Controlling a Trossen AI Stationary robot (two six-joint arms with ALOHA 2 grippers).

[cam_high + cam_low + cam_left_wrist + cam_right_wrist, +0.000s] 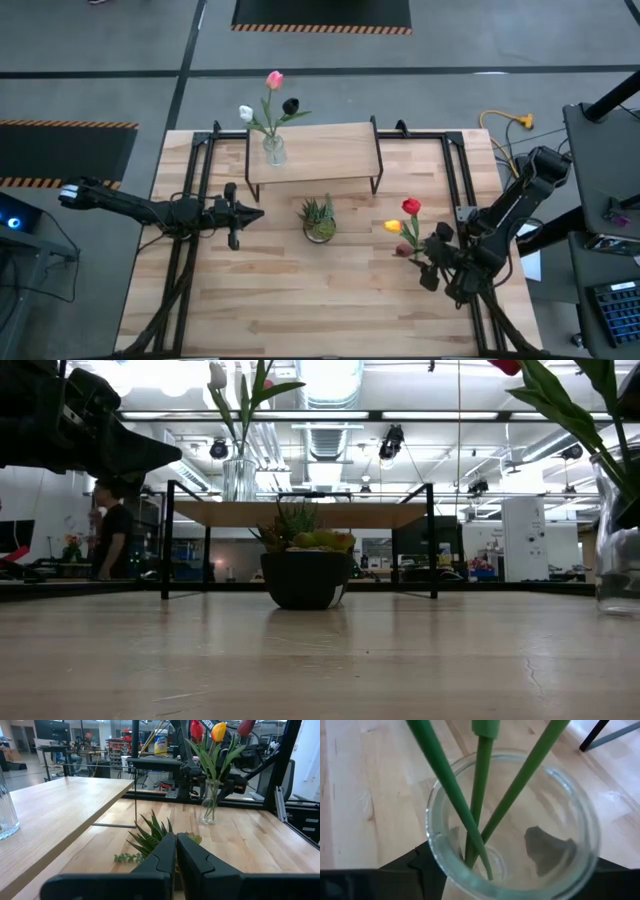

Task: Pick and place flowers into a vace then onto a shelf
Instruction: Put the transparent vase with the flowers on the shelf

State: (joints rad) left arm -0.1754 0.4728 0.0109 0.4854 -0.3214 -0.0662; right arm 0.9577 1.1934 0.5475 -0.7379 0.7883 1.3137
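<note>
My right gripper (pixel 436 262) has its fingers spread wide on either side of a glass vase (pixel 512 827); in the right wrist view the dark fingers flank the glass low down, and I can't tell whether the pads are touching it. Three green stems (pixel 479 795) cross inside the vase, and from above their red, yellow and darker heads (pixel 408 225) lean toward the middle of the table (pixel 330 300).

I judge the step in hand is taking hold of this vase to carry it to the shelf (pixel 320 150). To do it well I'd close slowly and evenly, low on the glass, so it doesn't skid or tip, then lift straight up before moving across. The top-heavy flowers will want to swing, so no quick turns.

Between here and the shelf sits a small potted plant (pixel 319 220), just in front of the shelf's edge; I'd pass above it. A first vase (pixel 273 148) with white, pink and dark tulips already stands on the shelf's left end, so the bare right part is my target.

My left gripper (pixel 175 857) waits with fingers pressed together, near the shelf's left front leg.
</note>
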